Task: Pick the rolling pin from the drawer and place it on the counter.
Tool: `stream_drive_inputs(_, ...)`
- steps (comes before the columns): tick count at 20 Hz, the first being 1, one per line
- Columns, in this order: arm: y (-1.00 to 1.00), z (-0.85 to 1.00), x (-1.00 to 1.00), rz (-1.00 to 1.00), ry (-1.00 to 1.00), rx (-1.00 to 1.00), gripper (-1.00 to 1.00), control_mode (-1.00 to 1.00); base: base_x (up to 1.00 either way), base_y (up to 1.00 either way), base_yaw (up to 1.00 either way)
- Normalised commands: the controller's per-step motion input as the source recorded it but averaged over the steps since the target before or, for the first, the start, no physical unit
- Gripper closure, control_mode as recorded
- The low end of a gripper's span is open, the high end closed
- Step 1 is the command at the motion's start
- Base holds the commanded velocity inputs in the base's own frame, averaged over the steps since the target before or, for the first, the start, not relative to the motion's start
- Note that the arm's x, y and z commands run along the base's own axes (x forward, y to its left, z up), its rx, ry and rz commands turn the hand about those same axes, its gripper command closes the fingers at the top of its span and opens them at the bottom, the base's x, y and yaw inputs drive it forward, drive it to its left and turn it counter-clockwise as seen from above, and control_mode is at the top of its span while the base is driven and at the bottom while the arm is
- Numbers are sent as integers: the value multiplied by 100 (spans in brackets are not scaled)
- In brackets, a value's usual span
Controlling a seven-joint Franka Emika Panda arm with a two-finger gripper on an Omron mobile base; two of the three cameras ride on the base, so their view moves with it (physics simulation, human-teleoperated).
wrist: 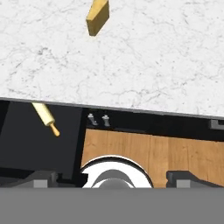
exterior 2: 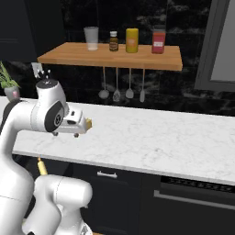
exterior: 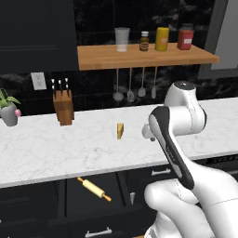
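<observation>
One rolling pin [exterior: 94,188], lying diagonally in the open drawer [exterior: 88,204] under the counter [exterior: 69,148] edge. One yellow wedge [exterior: 120,130] on the marble at 12 o'clock from it. Gripper [wrist: 111,178] above the edge, fingers spread, empty.

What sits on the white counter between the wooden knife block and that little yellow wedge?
Nothing. In the left base view, the knife block and the yellow wedge stand apart on the counter, with bare marble between them.
</observation>
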Motion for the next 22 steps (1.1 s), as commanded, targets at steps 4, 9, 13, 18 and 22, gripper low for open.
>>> stream_drive_inputs(4,17,0,4,1,0,0,-100,-100,0,0,0)
stream_drive_inputs(9,0,0,0,0,0,0,-100,100,0,-35,38)
stream_drive_inputs(13,0,0,0,0,0,0,-100,100,0,-42,57)
stream_drive_inputs(18,0,0,0,0,0,0,-100,100,0,-49,62)
stream_drive_inputs(22,0,0,0,0,0,0,-100,100,12,-49,63)
